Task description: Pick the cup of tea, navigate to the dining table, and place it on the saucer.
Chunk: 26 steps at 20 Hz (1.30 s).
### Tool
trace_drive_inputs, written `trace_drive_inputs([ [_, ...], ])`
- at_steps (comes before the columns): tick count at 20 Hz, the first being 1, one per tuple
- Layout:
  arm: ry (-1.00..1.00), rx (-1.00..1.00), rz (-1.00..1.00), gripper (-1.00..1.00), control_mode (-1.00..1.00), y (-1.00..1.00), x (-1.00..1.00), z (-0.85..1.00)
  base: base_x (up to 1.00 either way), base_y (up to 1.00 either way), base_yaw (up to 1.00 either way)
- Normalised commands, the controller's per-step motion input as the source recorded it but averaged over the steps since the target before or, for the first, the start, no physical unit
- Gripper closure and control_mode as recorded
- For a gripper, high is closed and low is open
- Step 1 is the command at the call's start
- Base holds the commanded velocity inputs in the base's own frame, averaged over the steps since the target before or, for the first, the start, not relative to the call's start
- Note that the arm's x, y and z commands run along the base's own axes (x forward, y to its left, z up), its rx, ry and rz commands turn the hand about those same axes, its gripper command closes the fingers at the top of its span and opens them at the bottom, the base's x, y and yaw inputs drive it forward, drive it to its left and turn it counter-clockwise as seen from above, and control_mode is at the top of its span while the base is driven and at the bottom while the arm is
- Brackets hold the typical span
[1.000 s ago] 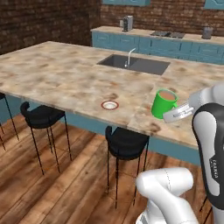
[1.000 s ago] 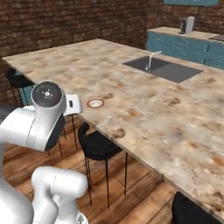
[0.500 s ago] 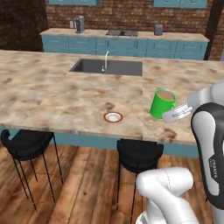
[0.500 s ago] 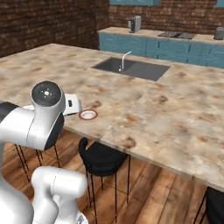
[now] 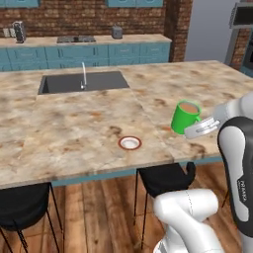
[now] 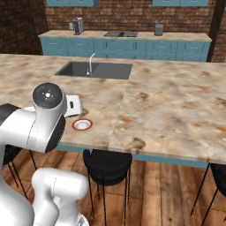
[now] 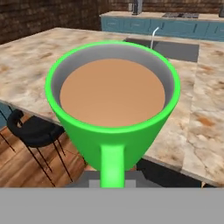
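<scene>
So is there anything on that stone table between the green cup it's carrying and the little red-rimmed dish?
Nothing visible. The cup of tea hangs in the gripper above the dining table, upright. The saucer lies near the table's front edge, with bare stone top between them. The sink and faucet sit farther back.

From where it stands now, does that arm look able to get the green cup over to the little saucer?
Probably yes. The cup hangs in the pincer above the table, and the stone between it and the saucer is bare.

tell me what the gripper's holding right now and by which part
The gripper holds the cup of tea by its side handle, upright above the dining table.
</scene>
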Motion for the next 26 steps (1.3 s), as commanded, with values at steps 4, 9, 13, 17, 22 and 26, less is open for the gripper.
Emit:
trace_drive_inputs([
  [4,0.00,0.00,0.00,1.00,1.00,0.00,0.00,0.00,0.87,0.21,-0.19],
  [9,0.00,0.00,0.00,1.00,1.00,0.00,0.00,0.00,0.37,-0.25,-0.11],
  [13,0.00,0.00,0.00,1.00,1.00,0.00,0.00,0.00,0.00,0.00,0.00],
  [17,0.00,0.00,0.00,1.00,1.00,0.00,0.00,0.00,0.00,0.00,0.00],
  [22,0.06,0.00,0.00,1.00,-1.00,0.00,0.38,0.00,0.09,0.00,0.00],
  [26,0.14,-0.01,0.24,1.00,-1.00,0.00,1.00,0.00,0.00,0.00,0.00],
])
